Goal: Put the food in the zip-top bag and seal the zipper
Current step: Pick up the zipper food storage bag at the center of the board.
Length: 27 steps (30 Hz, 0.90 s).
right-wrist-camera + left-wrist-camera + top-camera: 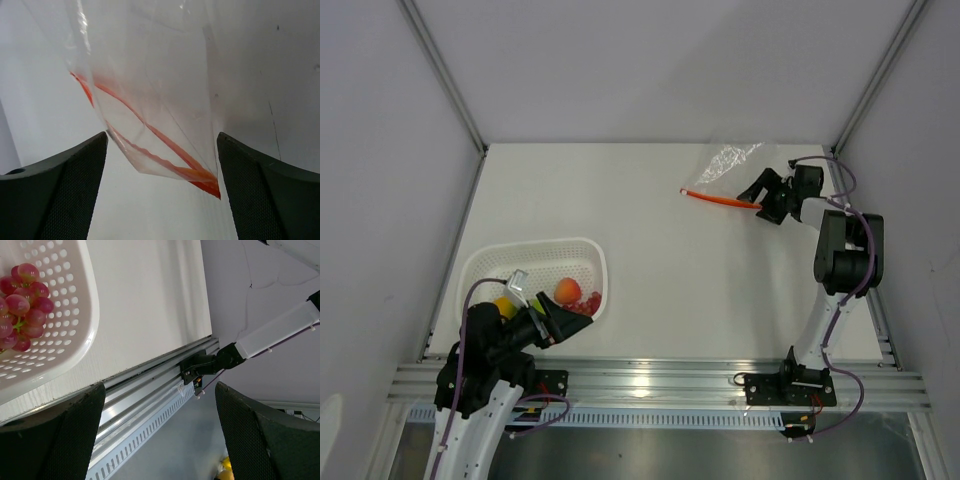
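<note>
Black mesh-faced fingers point(75, 195) of the right gripper point(161, 137) stand spread wide, clamping nothing; the zip-top bag point(150, 75) sits between them. It is clear, thin, crinkled film with glossy creases. The orange-red zipper point(197, 181) runs along its mouth as two slim strips that part in the middle and meet at the corner by one finger. In the overhead view the bag lies at the table's point(670, 260) far right, near the back corner, with smooth white surface all around it.

Well apart, at the near left, a white perforated plastic basket point(520, 255) with rounded corners holds a peach point(568, 290) and glossy red grapes point(22, 305). A yellow fruit point(504, 304) is half hidden by the arm. The left gripper point(159, 390) hangs released beside the basket, over the table.
</note>
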### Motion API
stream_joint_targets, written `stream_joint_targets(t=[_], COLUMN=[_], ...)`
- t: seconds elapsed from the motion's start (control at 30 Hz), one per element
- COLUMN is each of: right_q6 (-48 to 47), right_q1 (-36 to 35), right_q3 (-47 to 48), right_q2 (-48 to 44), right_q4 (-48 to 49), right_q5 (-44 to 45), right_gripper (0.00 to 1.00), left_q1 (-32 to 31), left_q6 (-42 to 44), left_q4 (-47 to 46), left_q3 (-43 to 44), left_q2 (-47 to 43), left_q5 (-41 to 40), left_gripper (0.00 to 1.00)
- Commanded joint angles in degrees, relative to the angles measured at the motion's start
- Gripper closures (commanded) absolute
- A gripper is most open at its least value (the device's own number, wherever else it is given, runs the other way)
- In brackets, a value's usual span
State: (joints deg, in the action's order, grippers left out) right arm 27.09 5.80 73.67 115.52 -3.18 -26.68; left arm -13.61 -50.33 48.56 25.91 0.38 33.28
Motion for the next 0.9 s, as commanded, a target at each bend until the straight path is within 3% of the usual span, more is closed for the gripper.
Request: stream_joint_targets(t=[0.0,0.13,0.3,0.43,0.5,0.63,0.8,0.87], right_q6=[3.0,6.1,9.0,12.7,14.6,18.5,24.7,27.9], right_q1=[1.9,3.2,3.5,3.5,3.4,3.2,1.6,0.4], right_q3=[-0.1,-1.2,1.4,1.1,0.1,-1.2,-5.3,-7.0], right_q2=[0.5,1.0,4.1,5.8,6.3,6.9,4.4,2.7], right_q4=[10.0,16.4,17.5,21.5,24.6,28.9,33.8,33.6], right_q5=[-6.0,-8.1,-10.3,-13.0,-14.0,-16.3,-18.8,-18.8], right_gripper=[0.10,0.11,0.17,0.40,0.44,0.71,0.84,0.94], left_q1=[-0.2,-0.1,-0.2,-0.1,-0.2,-0.2,-0.2,-0.2], left_q6=[0.8,0.2,-0.1,-0.3,-0.3,-0.6,-0.6,-0.7], left_q4=[-1.6,-2.3,-2.3,-2.3,-3.0,-3.6,-4.3,-5.4], left_q3=[-0.1,-0.2,-0.2,0.0,0.0,0.0,0.3,0.5], left_q2=[0.8,1.1,0.9,0.9,1.2,1.6,2.1,2.3], left_q5=[1.6,2.3,2.7,3.3,3.9,4.9,5.4,5.6], left_gripper=[0.09,0.10,0.12,0.17,0.18,0.21,0.23,0.23])
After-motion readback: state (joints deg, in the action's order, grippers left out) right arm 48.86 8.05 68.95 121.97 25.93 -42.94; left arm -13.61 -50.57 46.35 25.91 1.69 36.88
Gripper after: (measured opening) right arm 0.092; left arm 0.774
